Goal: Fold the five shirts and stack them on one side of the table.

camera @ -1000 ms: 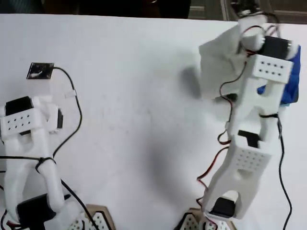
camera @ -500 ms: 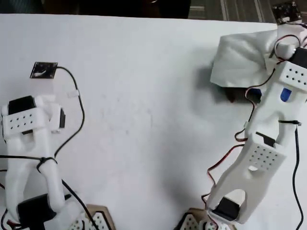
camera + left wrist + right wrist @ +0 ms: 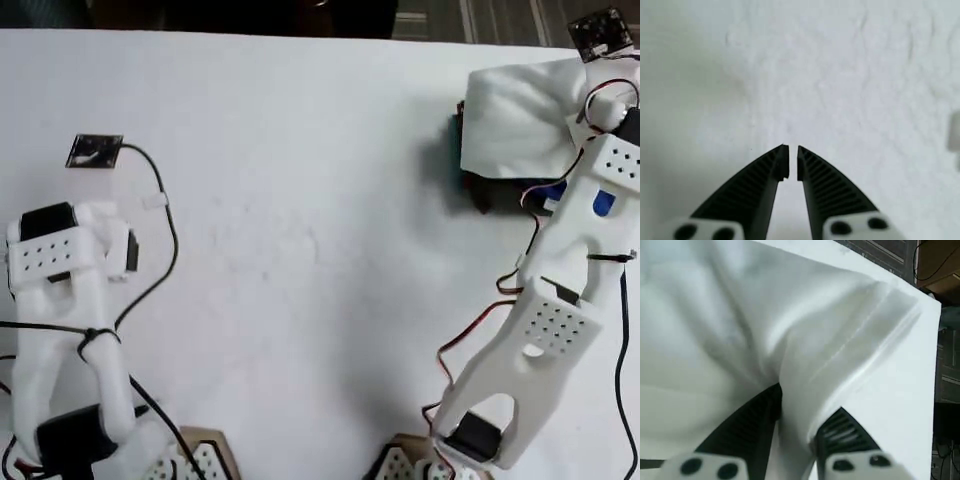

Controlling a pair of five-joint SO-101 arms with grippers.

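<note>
Right wrist view shows the right tool [image 3: 796,405] clamped on a fold of the white shirt [image 3: 730,320], draped over a darker pile [image 3: 476,195] at the bench's [image 3: 300,180] far right. It should be lowered squarely, edges matched to the pile, before release. The left tool [image 3: 790,162], tips together, hangs over the bench.

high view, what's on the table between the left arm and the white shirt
Just bare table in the high view, apart from a black cable close by the left arm. The white shirt sits at the far right.
</note>
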